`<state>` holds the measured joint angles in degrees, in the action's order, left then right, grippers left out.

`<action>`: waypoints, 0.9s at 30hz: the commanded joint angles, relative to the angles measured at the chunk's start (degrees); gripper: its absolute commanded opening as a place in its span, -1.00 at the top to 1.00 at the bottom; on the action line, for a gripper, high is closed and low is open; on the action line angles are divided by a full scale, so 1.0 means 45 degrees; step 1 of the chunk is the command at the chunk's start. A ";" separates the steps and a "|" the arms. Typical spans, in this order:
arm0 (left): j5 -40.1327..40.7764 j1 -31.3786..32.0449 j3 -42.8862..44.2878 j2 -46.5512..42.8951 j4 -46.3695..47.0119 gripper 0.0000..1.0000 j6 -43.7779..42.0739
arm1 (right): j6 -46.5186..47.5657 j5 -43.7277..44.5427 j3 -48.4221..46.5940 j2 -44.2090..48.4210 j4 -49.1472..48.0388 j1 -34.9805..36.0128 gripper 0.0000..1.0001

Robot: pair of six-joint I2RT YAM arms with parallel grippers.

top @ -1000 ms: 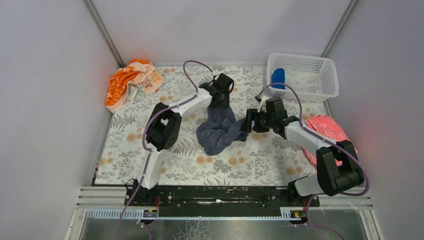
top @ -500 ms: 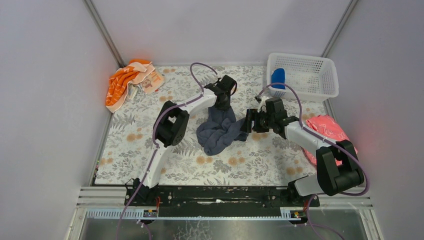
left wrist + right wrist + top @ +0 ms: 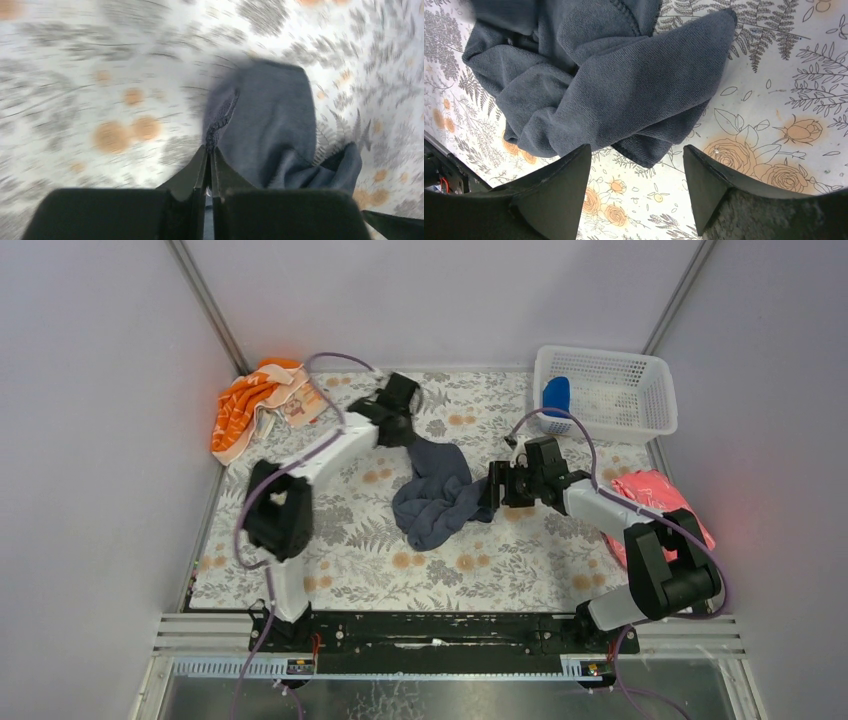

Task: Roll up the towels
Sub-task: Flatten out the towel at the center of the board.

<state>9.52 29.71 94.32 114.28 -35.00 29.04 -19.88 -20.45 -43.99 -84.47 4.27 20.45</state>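
Note:
A dark slate-grey towel lies crumpled in the middle of the floral mat. My left gripper is at its far left corner, shut on the stitched hem; in the left wrist view the jaws meet on that hem and the grey towel trails away behind it, blurred. My right gripper stands open at the towel's right edge. In the right wrist view a folded corner of the grey towel lies just ahead of the right gripper, not between its fingers. A rolled blue towel sits in the basket.
A white mesh basket stands at the back right. An orange and white cloth is heaped at the back left corner. A pink cloth lies at the mat's right edge, beside the right arm. Grey walls close in the mat.
The left gripper closed on the grey towel's hem and swung left toward the back, drawing that corner out. The right gripper stayed open and barely moved.

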 commanded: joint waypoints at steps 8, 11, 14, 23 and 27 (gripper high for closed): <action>0.0211 -0.4898 -0.6550 -0.7790 -0.0854 1.00 0.2192 | 0.0179 -0.0069 -0.1408 -0.0720 0.0175 0.0345 -0.46; 0.0667 -0.5555 -0.7655 -0.8944 -0.1393 1.00 0.1584 | 0.0218 -0.0102 -0.1797 -0.1060 0.0267 0.0516 -0.45; 0.1001 -0.5964 -0.8169 -0.9460 -0.1687 1.00 0.0956 | 0.0291 -0.0139 -0.2325 -0.1488 0.0407 0.0852 -0.46; 0.1081 -0.6111 -0.8550 -0.9536 -0.1333 1.00 0.0303 | 0.0132 0.0184 -0.4114 -0.2991 0.0980 0.2408 -0.47; 0.0929 -0.6240 -0.8426 -0.9536 -0.1318 1.00 0.0237 | -0.0214 0.0592 -0.4516 -0.3755 0.0874 0.2888 -0.44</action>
<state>13.02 2.66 55.83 71.85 -41.71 31.79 -19.31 -20.10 -61.19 -98.63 8.16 31.59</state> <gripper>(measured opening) 0.008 0.730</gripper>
